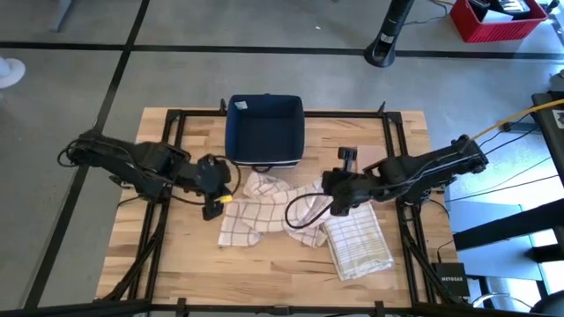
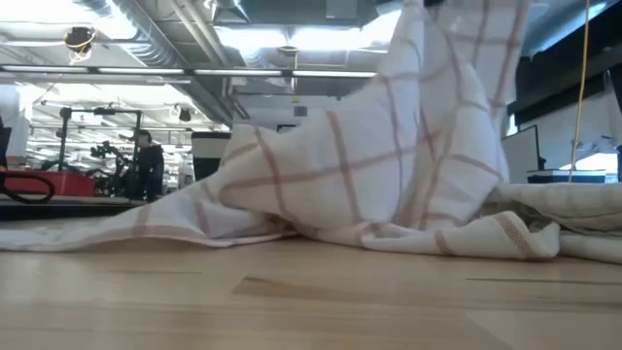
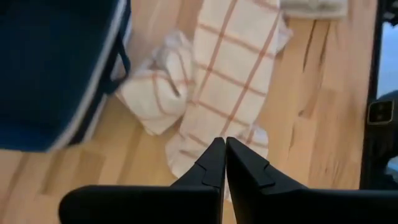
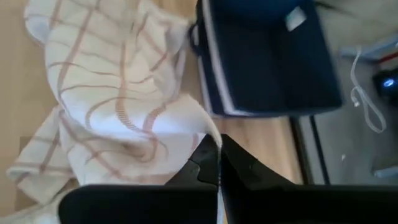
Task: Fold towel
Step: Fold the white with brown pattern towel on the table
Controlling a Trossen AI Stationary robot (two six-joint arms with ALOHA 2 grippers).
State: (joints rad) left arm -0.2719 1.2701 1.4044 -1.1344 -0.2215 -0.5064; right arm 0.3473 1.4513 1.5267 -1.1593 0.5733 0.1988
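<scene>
A white towel with red checks (image 1: 264, 211) lies crumpled on the middle of the wooden table, in front of a dark blue bin (image 1: 264, 132). My right gripper (image 1: 335, 195) hovers at the towel's right side, shut on a raised part of it (image 4: 216, 142). In the low view the towel (image 2: 369, 165) rises like a tent out of the picture's top. My left gripper (image 1: 214, 189) hangs over the towel's left end, shut (image 3: 224, 143). I see no cloth between its fingers, and the towel (image 3: 224, 68) lies flat on the table beneath it. My right gripper pinches a raised fold at the towel's right side (image 4: 204, 124) between its two fingers. The fingers slant down at it from the table's right side. That part is drawn up into a peak (image 2: 437, 39), while the rest of the towel lies on the table.
A second towel with olive stripes (image 1: 359, 245), folded, lies at the near right, close to the right arm. The blue bin stands at the middle of the far side. A dark cable loop (image 1: 304, 213) hangs over the towel. Bare wood (image 1: 264, 273) shows along the near edge.
</scene>
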